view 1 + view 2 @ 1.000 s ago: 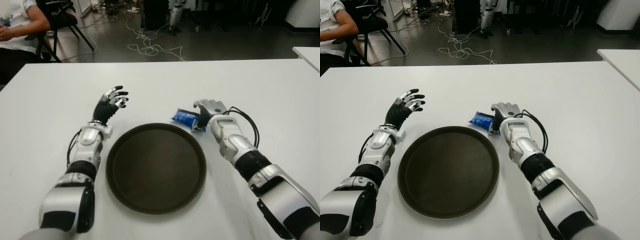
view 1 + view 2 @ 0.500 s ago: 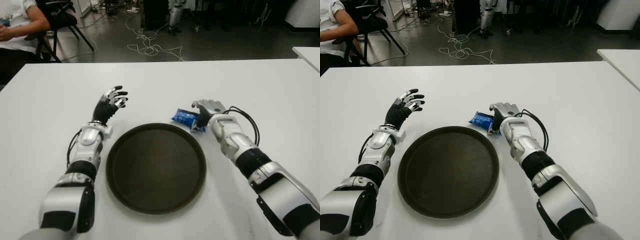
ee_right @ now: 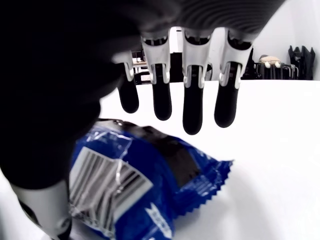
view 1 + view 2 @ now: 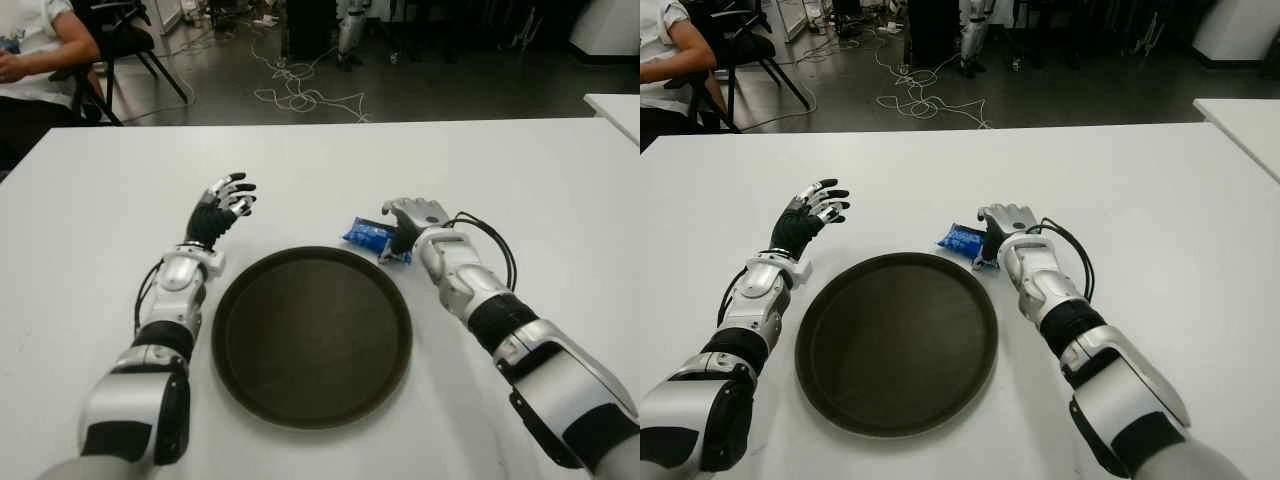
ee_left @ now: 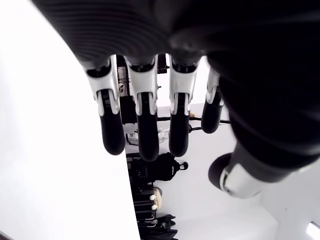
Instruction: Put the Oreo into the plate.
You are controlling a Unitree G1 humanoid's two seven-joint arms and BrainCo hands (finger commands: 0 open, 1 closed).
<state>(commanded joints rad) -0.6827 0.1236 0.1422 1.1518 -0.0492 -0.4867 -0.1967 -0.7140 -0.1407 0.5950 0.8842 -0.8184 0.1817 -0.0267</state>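
A blue Oreo packet point(image 4: 365, 235) lies on the white table point(image 4: 520, 170) just beyond the upper right rim of the round dark plate point(image 4: 312, 335). My right hand point(image 4: 408, 214) sits over the packet's right end. In the right wrist view its fingers point(image 3: 192, 110) stretch out above the packet point(image 3: 135, 185) without closing on it, and the thumb stands beside the wrapper. My left hand point(image 4: 228, 195) is held up left of the plate with its fingers point(image 5: 145, 125) spread and holding nothing. Nothing lies in the plate.
A person point(image 4: 35, 50) sits by a black chair point(image 4: 125, 40) beyond the table's far left corner. Cables point(image 4: 300, 95) trail over the floor behind the table. The corner of another white table point(image 4: 615, 105) shows at the right.
My right hand has edged slightly left over the packet's end. The packet, the plate and my left hand stay where they were.
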